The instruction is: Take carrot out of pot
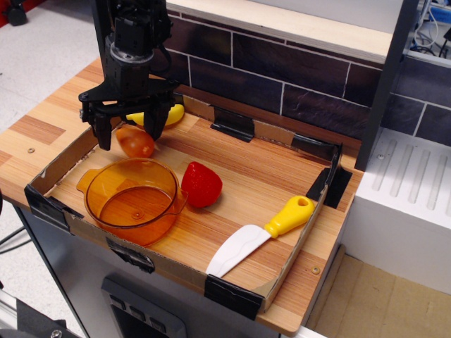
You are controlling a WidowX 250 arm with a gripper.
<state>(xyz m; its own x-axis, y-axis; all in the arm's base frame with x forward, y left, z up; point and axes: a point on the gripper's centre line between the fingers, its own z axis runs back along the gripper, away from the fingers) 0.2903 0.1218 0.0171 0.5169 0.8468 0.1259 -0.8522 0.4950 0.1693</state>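
Behind the pot (134,199), the carrot (137,141) seems to rest on the tabletop (232,169). Claw (131,130) straddles it, spread open

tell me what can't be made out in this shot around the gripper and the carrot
- Carrot: one view only; whether it rests on the tray floor or hangs just above it is unclear.
- Yellow toy: partly hidden behind the gripper.
- Pot: far-side contact with the strawberry can't be judged.
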